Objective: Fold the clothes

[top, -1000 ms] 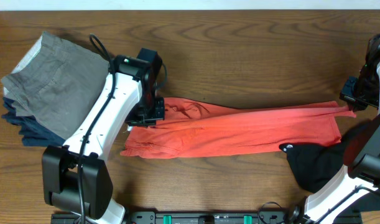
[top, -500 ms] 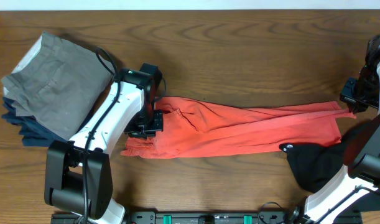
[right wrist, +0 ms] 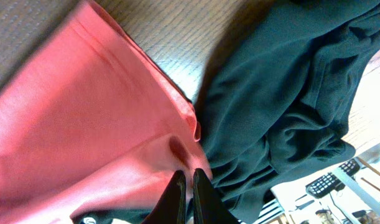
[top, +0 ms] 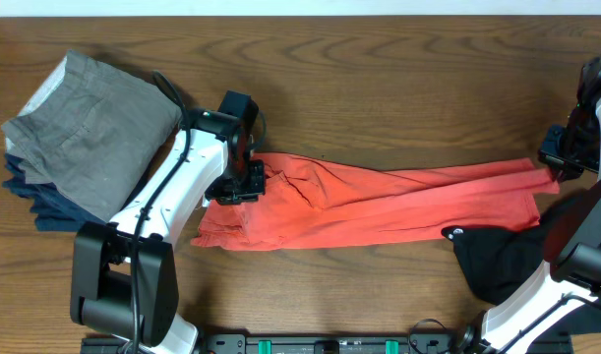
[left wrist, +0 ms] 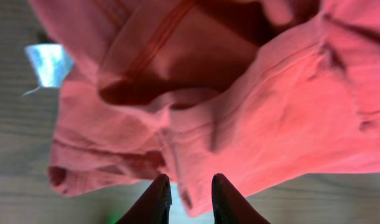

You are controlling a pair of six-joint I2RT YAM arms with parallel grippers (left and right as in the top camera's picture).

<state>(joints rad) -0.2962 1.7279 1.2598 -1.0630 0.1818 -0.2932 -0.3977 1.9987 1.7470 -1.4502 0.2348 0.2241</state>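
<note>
Left gripper (left wrist: 190,182) shifted lower, pinching the T-shirt (top: 379,206) (right gripper (right wrist: 190,179) clamps its other end).

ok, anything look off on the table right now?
The coral T-shirt is bunched and wrinkled at the end by the left gripper. The black garment lies crumpled and unfolded beside the shirt's right end.

Right arm (top: 580,246) partly covers the black garment (top: 487,258).
</note>
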